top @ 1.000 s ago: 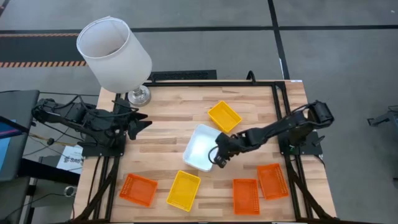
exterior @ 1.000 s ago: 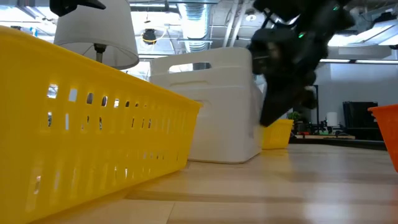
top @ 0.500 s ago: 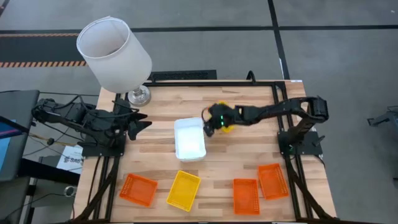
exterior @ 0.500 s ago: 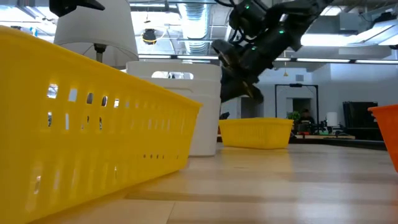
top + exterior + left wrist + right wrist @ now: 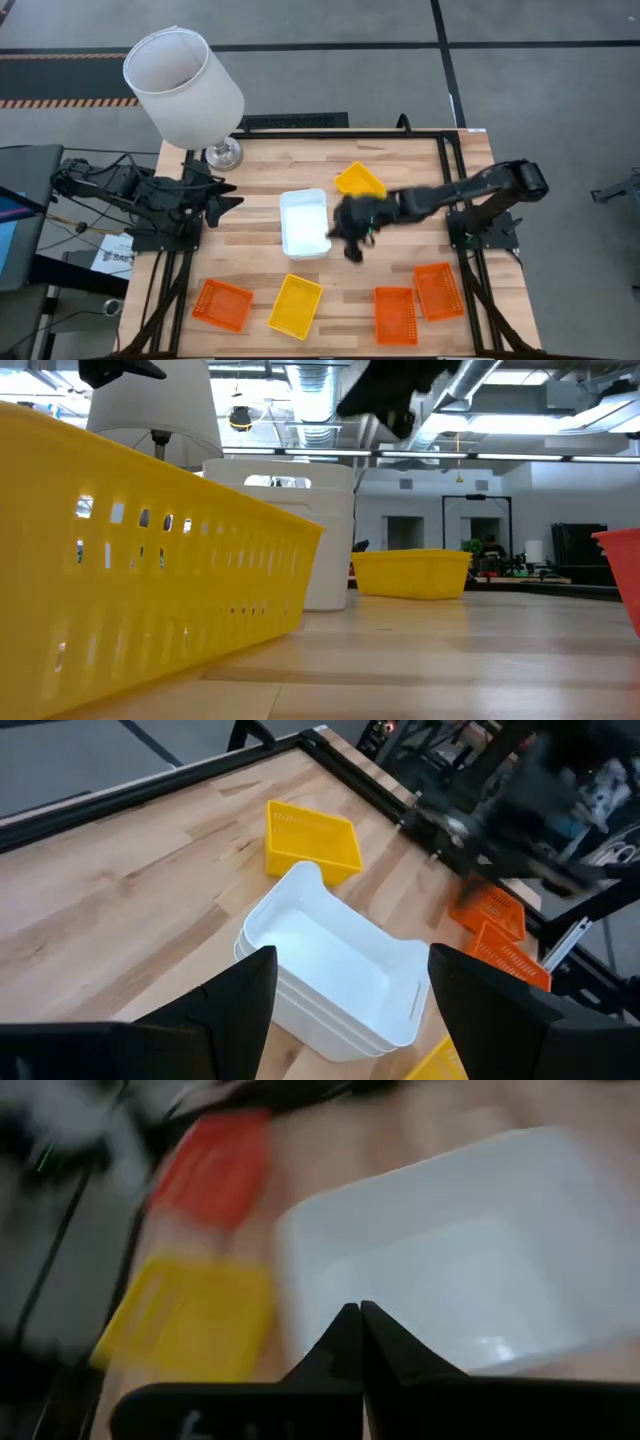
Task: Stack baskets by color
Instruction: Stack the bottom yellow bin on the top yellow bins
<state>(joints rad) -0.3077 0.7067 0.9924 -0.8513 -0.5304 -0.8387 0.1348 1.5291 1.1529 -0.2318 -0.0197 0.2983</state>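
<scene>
A stack of white baskets [image 5: 305, 222] [image 5: 330, 970] rests on its base at the table's middle. One yellow basket [image 5: 360, 180] lies just beyond it to the far right, and another [image 5: 296, 305] lies near the front edge. Three orange baskets [image 5: 222, 305] [image 5: 395, 315] [image 5: 438, 290] also lie along the front. My right gripper [image 5: 352, 238] [image 5: 360, 1330] is shut and hangs in the air just right of the white stack, holding nothing. My left gripper [image 5: 232, 198] waits open at the table's left side, pointing at the stack.
A lamp with a big white shade [image 5: 183, 85] stands at the far left corner, its foot [image 5: 222, 153] on the table. Bare wood [image 5: 400, 265] lies between the white stack and the front row of baskets.
The white stack has slid toward the table's left and turned square to the edges; it was tilted askew against my right gripper before. My right gripper swung round to the stack's far right corner, then rose and came back toward the near edge, clear of the stack.
</scene>
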